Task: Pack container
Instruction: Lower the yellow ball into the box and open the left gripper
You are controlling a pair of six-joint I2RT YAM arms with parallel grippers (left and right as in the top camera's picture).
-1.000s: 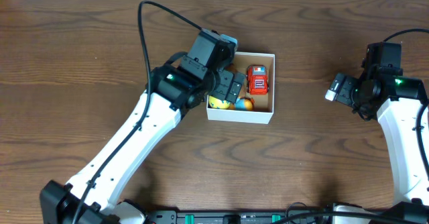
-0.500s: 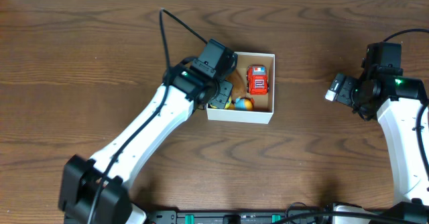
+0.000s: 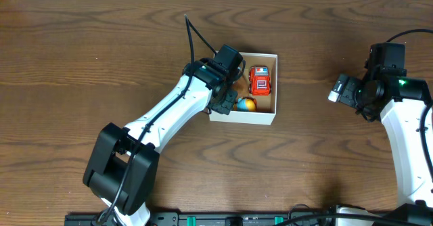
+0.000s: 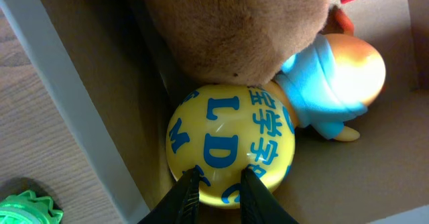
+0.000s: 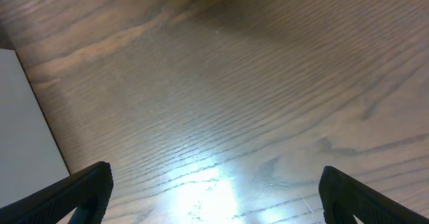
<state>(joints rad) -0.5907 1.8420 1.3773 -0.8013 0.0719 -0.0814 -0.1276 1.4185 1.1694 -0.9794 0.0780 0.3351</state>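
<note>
The container (image 3: 242,116) is a white-walled box with a tan inside, at the table's middle. In it lie a red toy car (image 3: 260,80) and a blue-and-orange toy (image 3: 247,105). My left gripper (image 3: 226,96) reaches down into its left side. The left wrist view shows that gripper (image 4: 218,177) shut to a narrow gap with nothing between its fingers. Its tips sit just over a yellow ball (image 4: 231,143) with blue letters. A brown plush toy (image 4: 234,29) lies against the ball, beside the blue-and-orange toy (image 4: 342,76). My right gripper (image 3: 342,89) stands wide open over bare wood (image 5: 214,184), far right of the box.
A green toothed object (image 4: 27,209) lies on the wood just outside the container's left wall (image 4: 74,117). A white surface (image 5: 20,117) shows at the left edge of the right wrist view. Black cables trail from both arms.
My left arm has reached deeper into the container's left side. Its jaws went from wide open to nearly closed. The right arm has not moved.
</note>
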